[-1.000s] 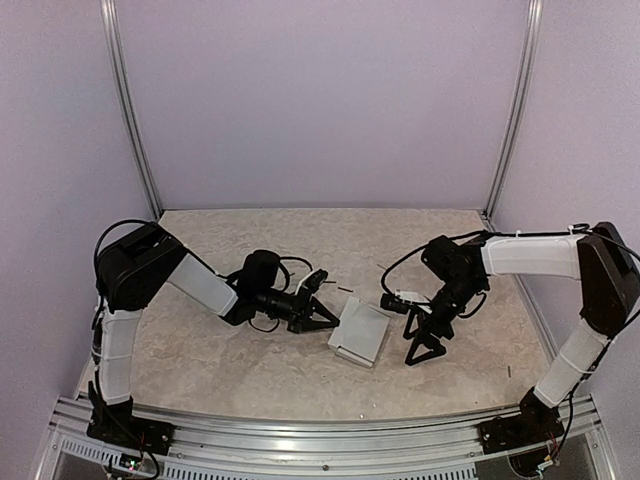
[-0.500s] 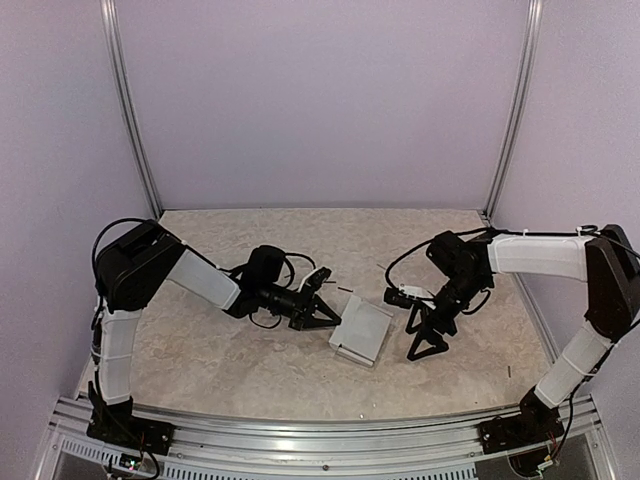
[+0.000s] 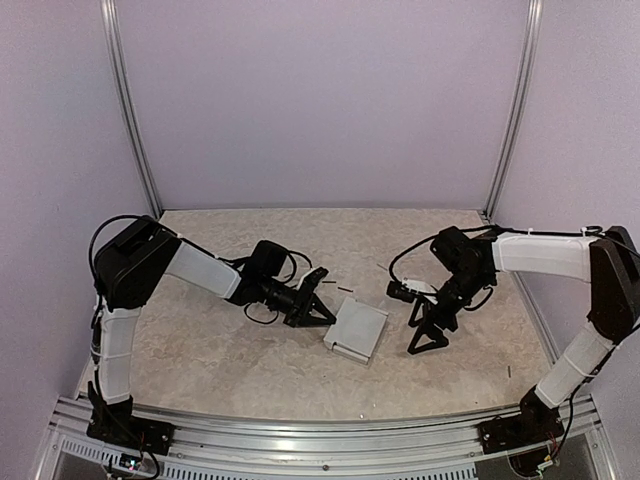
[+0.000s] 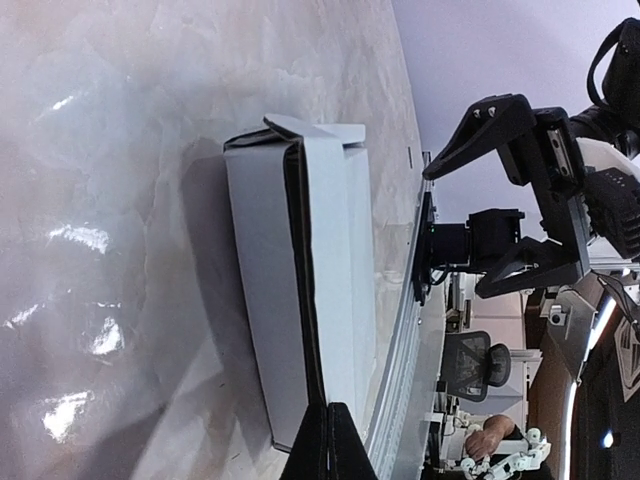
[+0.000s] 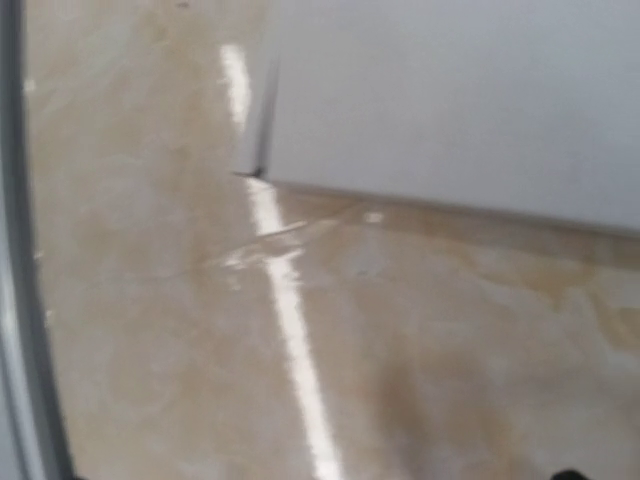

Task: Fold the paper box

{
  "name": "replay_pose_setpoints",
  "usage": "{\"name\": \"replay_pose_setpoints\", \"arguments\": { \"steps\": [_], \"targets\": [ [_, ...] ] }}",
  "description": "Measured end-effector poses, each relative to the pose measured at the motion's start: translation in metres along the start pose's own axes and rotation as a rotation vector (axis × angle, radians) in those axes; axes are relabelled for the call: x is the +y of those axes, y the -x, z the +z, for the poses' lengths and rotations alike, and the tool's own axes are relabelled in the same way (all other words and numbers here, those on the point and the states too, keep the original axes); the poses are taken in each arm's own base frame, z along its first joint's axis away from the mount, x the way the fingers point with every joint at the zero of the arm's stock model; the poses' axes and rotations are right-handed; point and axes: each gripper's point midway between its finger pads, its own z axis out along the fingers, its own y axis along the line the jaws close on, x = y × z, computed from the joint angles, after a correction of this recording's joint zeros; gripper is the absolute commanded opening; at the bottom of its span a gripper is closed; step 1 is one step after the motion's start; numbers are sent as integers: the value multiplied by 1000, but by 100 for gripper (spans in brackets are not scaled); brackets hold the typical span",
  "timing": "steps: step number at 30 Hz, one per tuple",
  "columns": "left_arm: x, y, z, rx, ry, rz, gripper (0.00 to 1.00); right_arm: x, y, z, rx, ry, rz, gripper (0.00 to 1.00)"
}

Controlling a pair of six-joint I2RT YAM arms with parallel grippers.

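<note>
a slim, pale paper box (image 3: 357, 331) lies flat near the middle of the mottled beige table (image 3: 250, 380), between the two arms — in the left wrist view a dark gap runs along its length and an end flap (image 4: 315, 130) sits slightly loose. the left gripper (image 3: 328, 321) is low, its fingers pressed together on the thin card at the box's left edge. the right gripper (image 3: 428, 343) stands near the box's right side, clear of the card — fingers spread wide and empty.
</note>
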Motion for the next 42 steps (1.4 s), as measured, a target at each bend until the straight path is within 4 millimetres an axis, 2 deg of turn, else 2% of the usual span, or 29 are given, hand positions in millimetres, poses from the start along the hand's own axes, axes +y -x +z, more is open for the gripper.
{"name": "replay_pose_setpoints", "arguments": {
  "steps": [6, 13, 16, 24, 29, 34, 37, 42],
  "targets": [
    [7, 2, -1, 8, 52, -7, 0, -22, 7, -1, 0, -93, 24, 100],
    [19, 3, 2, 25, 89, -13, 0, -62, 39, -1, -28, -176, 34, 100],
    [24, 4, 2, 30, 97, -17, 0, -71, 49, -1, -47, -190, 29, 100],
    [27, 10, -2, 21, 106, -7, 0, -83, 48, 13, -41, -183, 64, 99],
    [24, 17, -3, 20, 128, 6, 0, -99, 55, 27, -43, -167, 105, 89],
    [24, 27, -6, 5, 173, 32, 0, -100, 58, 34, -54, -129, 135, 76],
    [25, 30, -7, 2, 193, 38, 0, -101, 59, 37, -60, -118, 154, 71],
    [25, 35, -7, 0, 206, 45, 0, -106, 54, 45, -48, -113, 199, 70]
  ]
}}
